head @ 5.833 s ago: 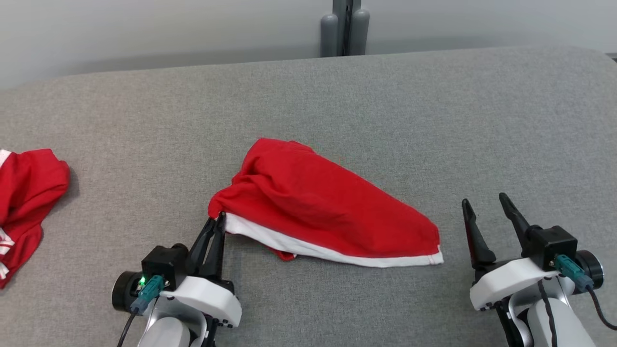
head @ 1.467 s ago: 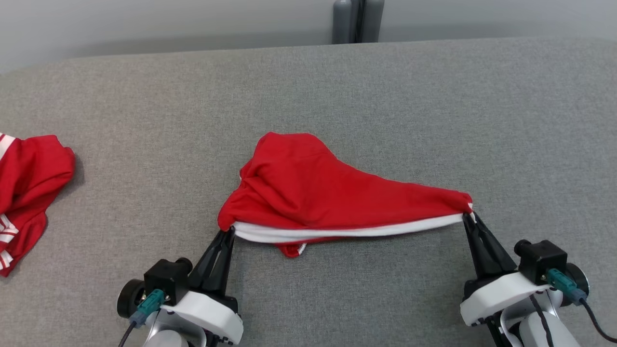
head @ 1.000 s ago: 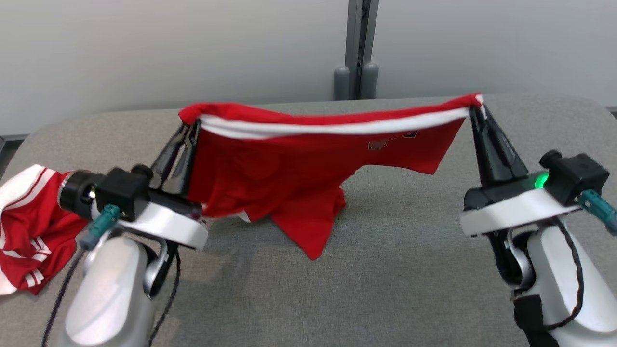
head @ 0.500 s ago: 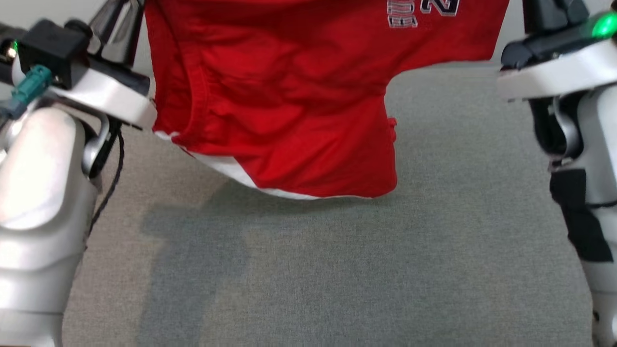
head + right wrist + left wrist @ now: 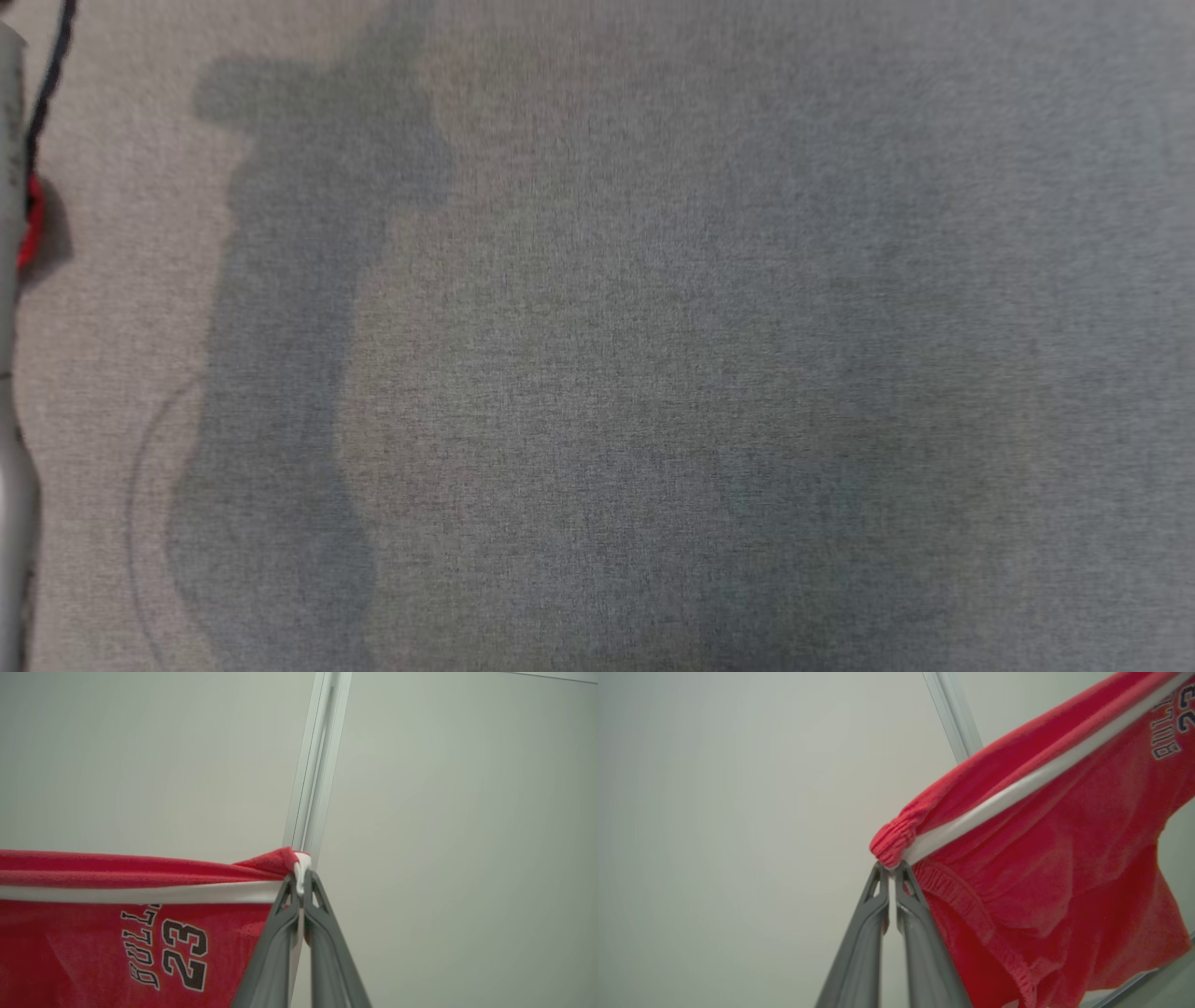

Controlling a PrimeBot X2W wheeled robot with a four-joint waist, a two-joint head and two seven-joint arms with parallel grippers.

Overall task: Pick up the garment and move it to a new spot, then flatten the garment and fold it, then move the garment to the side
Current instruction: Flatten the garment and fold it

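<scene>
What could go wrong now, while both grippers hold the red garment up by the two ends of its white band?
1. The left gripper and the right gripper each pinch only a small bunch of cloth at the tip; one end might slip out and the red garment would swing down.
2. The cloth hangs creased below the white band, so it may land wrinkled on the grey surface, not flat.

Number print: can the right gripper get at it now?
Probably not: the right gripper is shut on a corner of the shorts. The print hangs close, but it must let go first.
</scene>
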